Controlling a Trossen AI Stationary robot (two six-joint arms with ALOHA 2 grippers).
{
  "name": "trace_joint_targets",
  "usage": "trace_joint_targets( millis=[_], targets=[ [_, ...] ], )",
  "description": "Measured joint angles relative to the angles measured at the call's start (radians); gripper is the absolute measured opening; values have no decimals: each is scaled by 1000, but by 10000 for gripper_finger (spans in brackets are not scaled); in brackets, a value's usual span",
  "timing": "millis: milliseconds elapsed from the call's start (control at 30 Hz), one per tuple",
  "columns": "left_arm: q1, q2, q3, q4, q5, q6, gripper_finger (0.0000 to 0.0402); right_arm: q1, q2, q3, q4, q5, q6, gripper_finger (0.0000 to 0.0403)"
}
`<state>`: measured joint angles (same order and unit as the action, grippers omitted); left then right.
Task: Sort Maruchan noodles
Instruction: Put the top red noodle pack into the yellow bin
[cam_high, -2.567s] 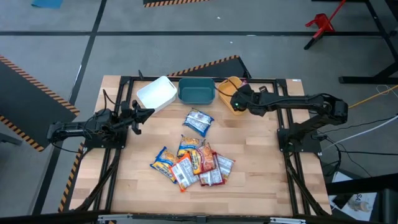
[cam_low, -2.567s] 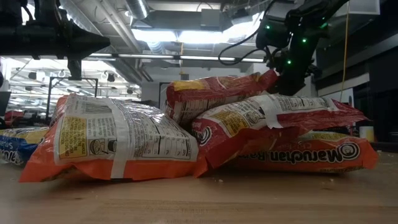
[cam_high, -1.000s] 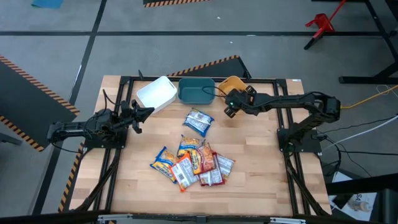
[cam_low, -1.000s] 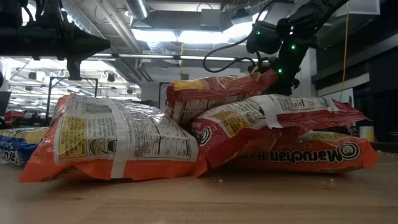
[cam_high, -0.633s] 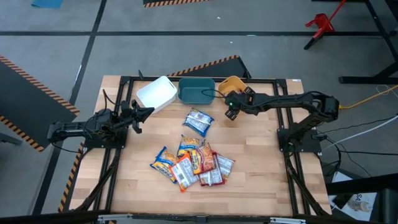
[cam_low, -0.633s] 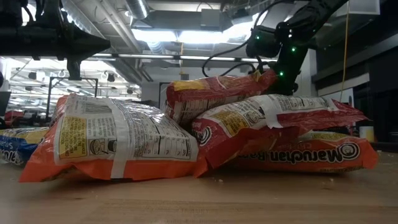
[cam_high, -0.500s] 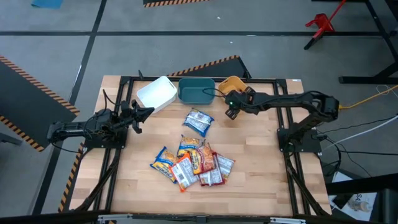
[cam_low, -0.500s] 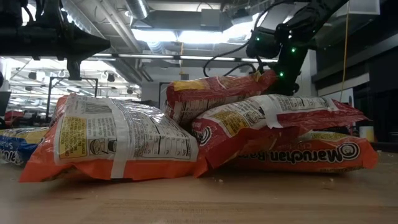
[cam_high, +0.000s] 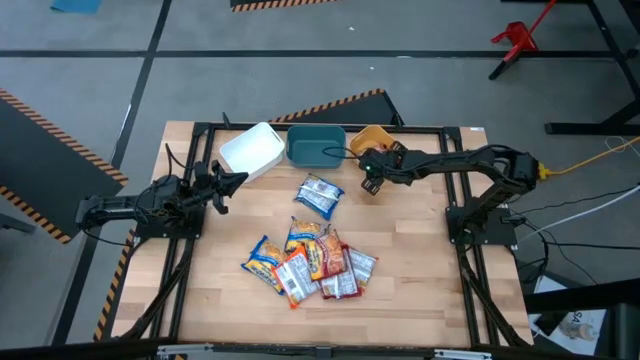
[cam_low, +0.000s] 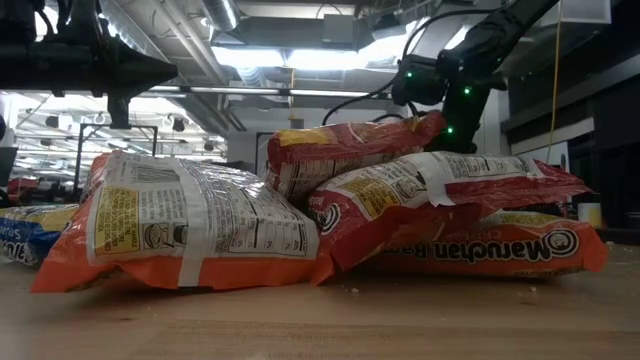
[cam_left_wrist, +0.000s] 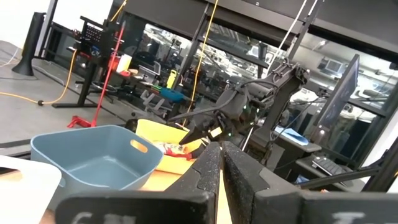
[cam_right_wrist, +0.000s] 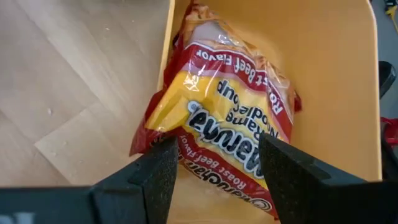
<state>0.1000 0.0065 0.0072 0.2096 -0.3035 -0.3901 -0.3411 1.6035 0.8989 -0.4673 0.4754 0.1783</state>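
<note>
Orange bin (cam_high: 377, 133) half hidden beneath right gripper (cam_high: 368, 180), fingers spread, holding nothing. One red packet (cam_right_wrist: 227, 118) inside. Roughly seven overlapping packets (cam_high: 310, 262) mid-table, one blue packet (cam_high: 320, 194) apart. Left gripper (cam_high: 224, 186) closed, empty.

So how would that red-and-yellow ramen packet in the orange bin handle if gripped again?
The red-and-yellow crinkled plastic ramen packet would probably be light. Its glossy film looks slippery, and the loose wrapper ends would likely flop. It lies in the orange plastic bin, under the open right end effector.
</note>
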Motion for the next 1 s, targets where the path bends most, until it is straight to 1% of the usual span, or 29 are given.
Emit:
trace_joint_targets(
  millis=[100,267,333,633,767,833,1000],
  targets=[
    [0,0,0,0,-1,0,11,-8,13,0,-10,-10,11,211],
    [0,0,0,0,0,-1,11,-28,48,0,7,-93,35,211],
    [0,0,0,0,-1,-1,11,-27,52,0,27,-104,38,211],
    [0,0,0,0,-1,-20,11,-28,52,55,21,-57,79,211],
    [0,0,0,0,-1,-22,11,-26,51,106,21,-6,102,211],
    [0,0,0,0,-1,-24,11,-26,51,127,21,-18,42,211],
    [0,0,0,0,-1,-27,11,-57,51,138,15,-85,-198,211]
  ],
)
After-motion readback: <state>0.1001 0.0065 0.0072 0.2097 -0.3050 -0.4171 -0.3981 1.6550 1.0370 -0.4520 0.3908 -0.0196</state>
